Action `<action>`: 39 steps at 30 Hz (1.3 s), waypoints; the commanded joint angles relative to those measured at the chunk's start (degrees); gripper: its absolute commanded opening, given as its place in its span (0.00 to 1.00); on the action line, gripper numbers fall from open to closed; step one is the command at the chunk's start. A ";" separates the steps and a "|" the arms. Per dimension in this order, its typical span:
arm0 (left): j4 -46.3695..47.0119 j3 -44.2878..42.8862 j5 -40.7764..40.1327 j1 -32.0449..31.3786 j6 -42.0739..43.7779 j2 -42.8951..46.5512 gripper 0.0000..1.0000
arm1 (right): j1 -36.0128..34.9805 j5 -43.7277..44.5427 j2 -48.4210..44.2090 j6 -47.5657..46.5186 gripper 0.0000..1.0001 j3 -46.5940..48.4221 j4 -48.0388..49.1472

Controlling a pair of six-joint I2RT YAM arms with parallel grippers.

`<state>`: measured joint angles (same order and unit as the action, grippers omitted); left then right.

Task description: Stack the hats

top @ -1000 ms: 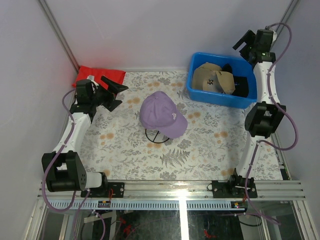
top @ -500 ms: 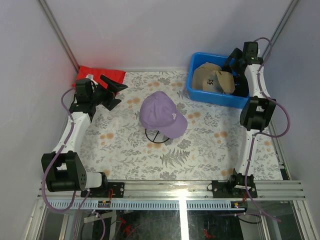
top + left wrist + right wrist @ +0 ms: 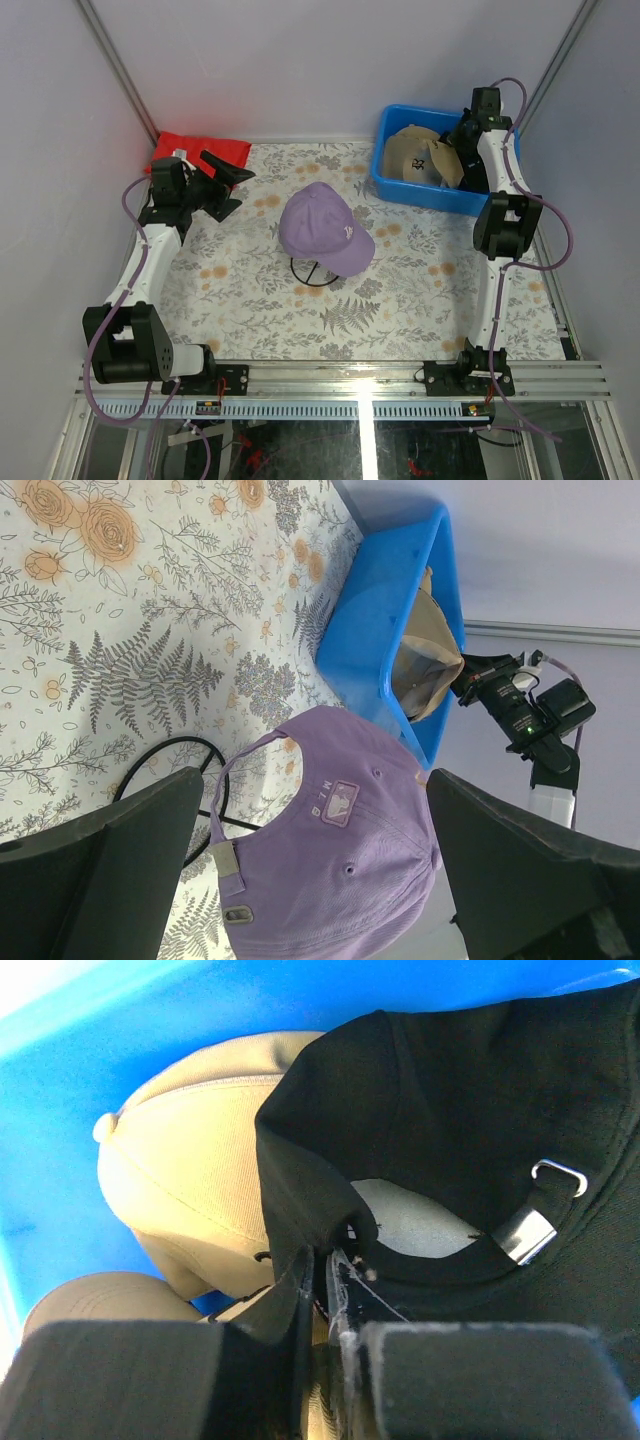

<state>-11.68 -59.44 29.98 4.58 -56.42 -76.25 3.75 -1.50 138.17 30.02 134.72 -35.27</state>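
Cap — black, soft, buckle-strapped — pinched in right hand.

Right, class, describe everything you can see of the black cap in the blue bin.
The black cap is soft dark fabric, lying in the blue bin with its rear opening facing the wrist camera; a back strap with a metal buckle spans the gap. It rests against a tan cap. The right gripper pinches its rim beside the opening.
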 commanded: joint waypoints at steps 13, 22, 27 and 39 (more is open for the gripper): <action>0.92 -4.64 1.86 -0.03 0.52 -0.44 0.93 | -0.85 7.20 -14.35 -7.24 0.00 0.29 0.20; 2.01 -4.85 2.37 -2.00 0.12 0.14 0.93 | -1.12 5.86 -25.33 -8.63 0.00 -6.41 0.74; 3.33 -1.71 2.50 -2.85 -0.03 1.04 0.93 | -2.87 4.31 -29.04 -11.16 0.25 -20.39 2.34; 3.77 0.98 3.37 -3.05 0.33 0.82 0.93 | -3.13 8.03 -28.41 -14.56 0.64 -20.53 0.98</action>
<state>-10.66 -59.29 31.79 1.85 -56.49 -75.85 0.71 4.38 108.84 17.72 107.72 -35.27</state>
